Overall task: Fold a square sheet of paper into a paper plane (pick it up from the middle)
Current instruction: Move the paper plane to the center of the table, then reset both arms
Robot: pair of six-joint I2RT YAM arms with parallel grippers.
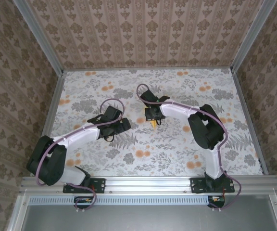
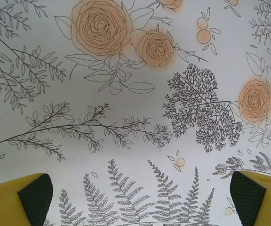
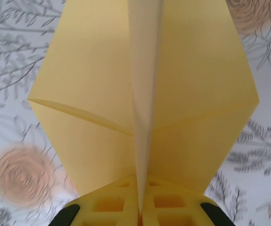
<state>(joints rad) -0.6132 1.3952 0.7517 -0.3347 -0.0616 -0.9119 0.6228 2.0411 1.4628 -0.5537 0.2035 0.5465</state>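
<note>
The paper plane looks folded and nearly finished, its centre crease clenched in the right gripper, while the left gripper hangs spread and empty.

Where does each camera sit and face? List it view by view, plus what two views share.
Top external: above and behind the bases, looking down on the table; both arms, left gripper, right gripper.
Left wrist: on the left arm, facing the table; open yellow fingers at bottom corners.
Right wrist: on the right arm, looking along the paper plane clamped in its fingers.
Shared: top and right wrist both show the paper plane.
</note>
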